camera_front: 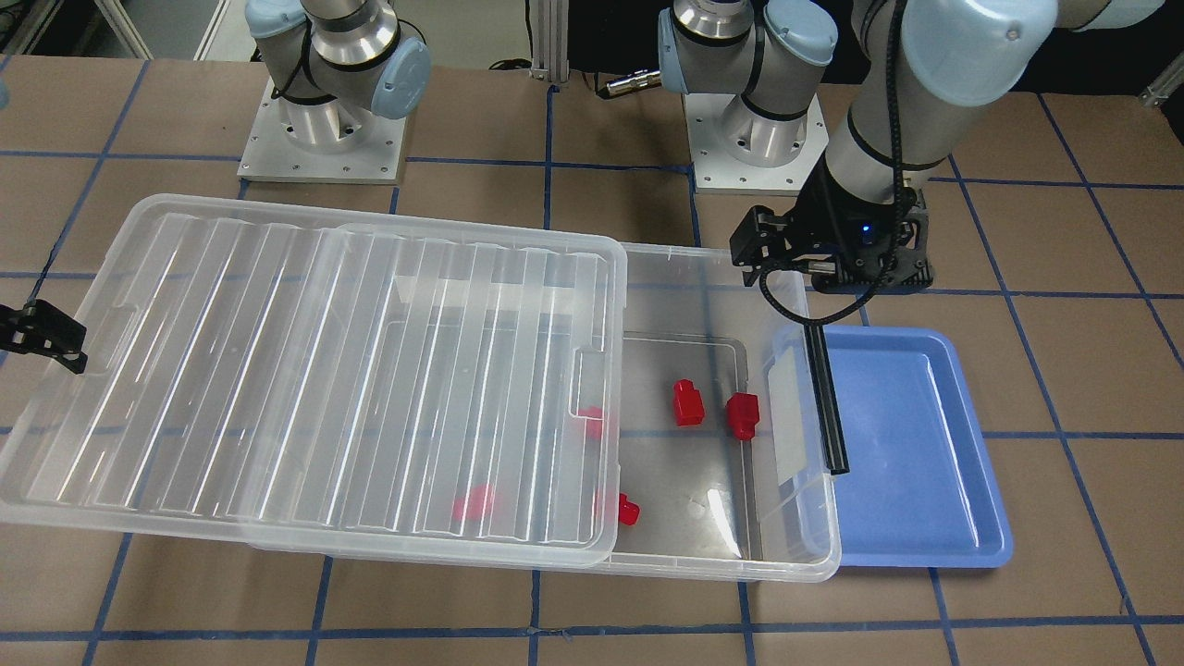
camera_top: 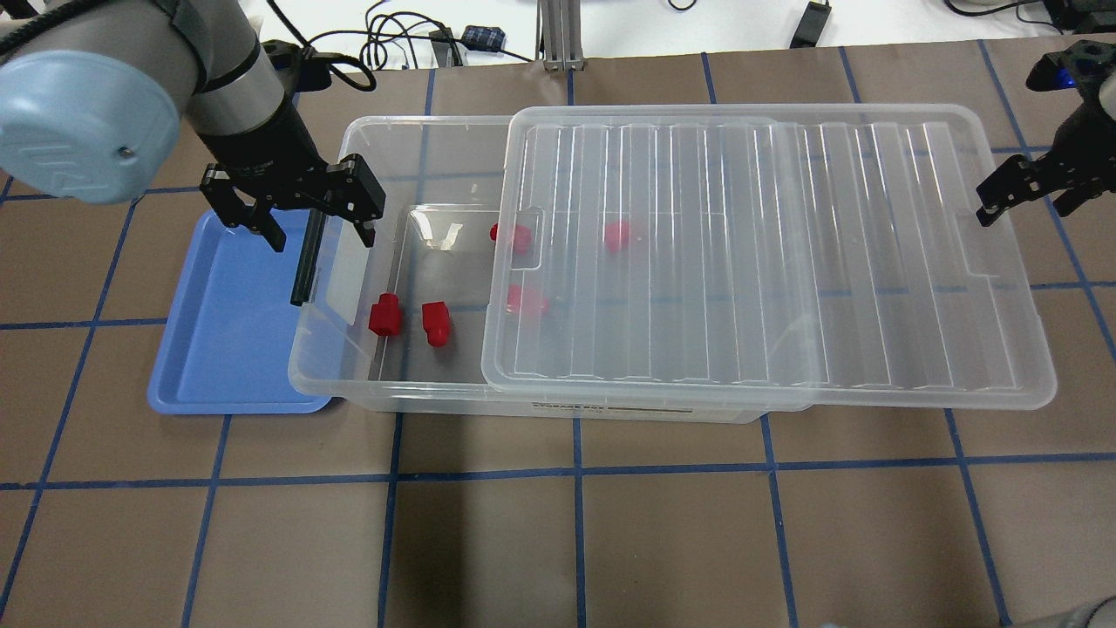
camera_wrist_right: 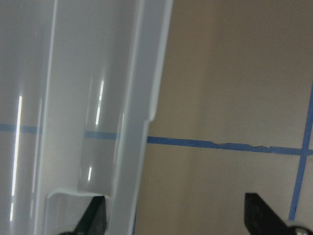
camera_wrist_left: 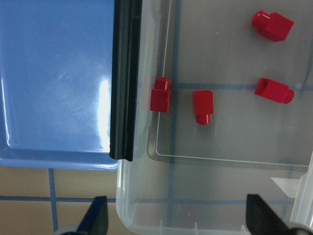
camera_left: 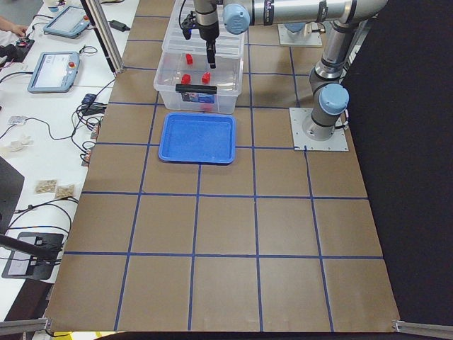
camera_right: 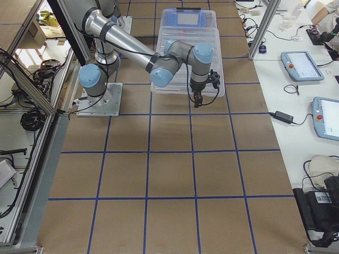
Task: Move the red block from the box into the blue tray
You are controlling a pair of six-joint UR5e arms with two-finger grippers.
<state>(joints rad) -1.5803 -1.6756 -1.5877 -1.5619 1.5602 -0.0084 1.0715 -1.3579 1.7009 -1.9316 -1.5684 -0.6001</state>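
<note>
The clear box (camera_top: 418,397) stands mid-table with its ribbed lid (camera_top: 767,253) slid toward my right, so its left end is uncovered. Two red blocks (camera_top: 384,314) (camera_top: 435,323) lie in the uncovered part. Three more show blurred under the lid (camera_top: 526,300). The blue tray (camera_top: 227,349) is empty and lies against the box's left end, by the black bar (camera_top: 307,257). My left gripper (camera_top: 318,231) is open and empty above that bar. In its wrist view (camera_wrist_left: 178,220) four blocks (camera_wrist_left: 160,95) lie ahead. My right gripper (camera_top: 1033,196) is open at the lid's far right end.
Both arm bases (camera_front: 324,139) stand at the robot's side of the table. In the right wrist view the lid's edge (camera_wrist_right: 142,122) runs between the open fingertips over brown table with blue tape lines (camera_wrist_right: 220,145). Operator tables with tablets (camera_left: 53,71) stand beyond the table.
</note>
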